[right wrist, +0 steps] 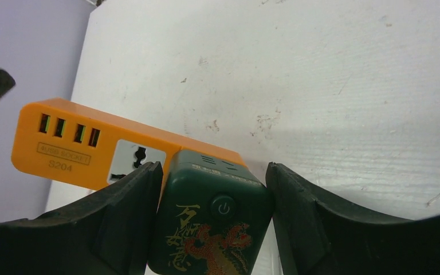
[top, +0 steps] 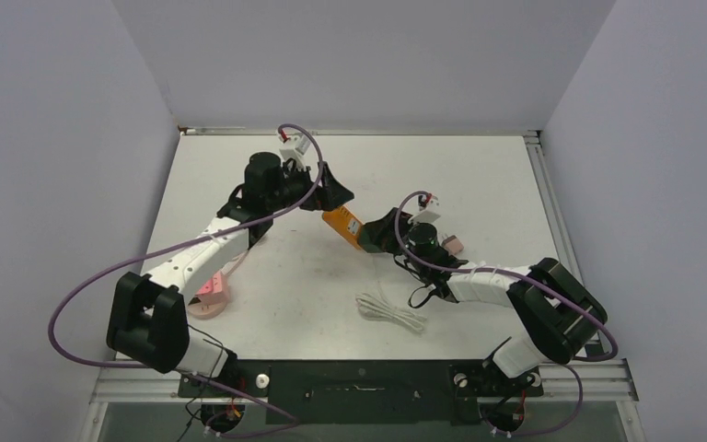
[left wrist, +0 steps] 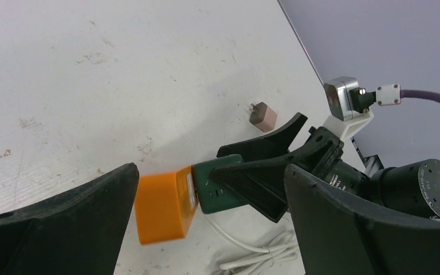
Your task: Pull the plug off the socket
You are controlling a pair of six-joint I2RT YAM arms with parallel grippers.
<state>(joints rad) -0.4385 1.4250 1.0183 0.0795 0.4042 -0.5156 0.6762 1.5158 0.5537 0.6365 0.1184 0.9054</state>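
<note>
The orange socket strip carries a dark green plug cube with a dragon print, seated against its face. My right gripper is shut on the green plug, one finger on each side. In the left wrist view the socket looks blurred, with the plug at its right end. My left gripper stands wide open around the socket's free end, its fingers not pressing on it. From the top view, the socket lies between the left gripper and the right gripper.
A coiled white cable lies on the table in front of the right arm. A small brown adapter sits just right of the right wrist. A pink object rests under the left arm.
</note>
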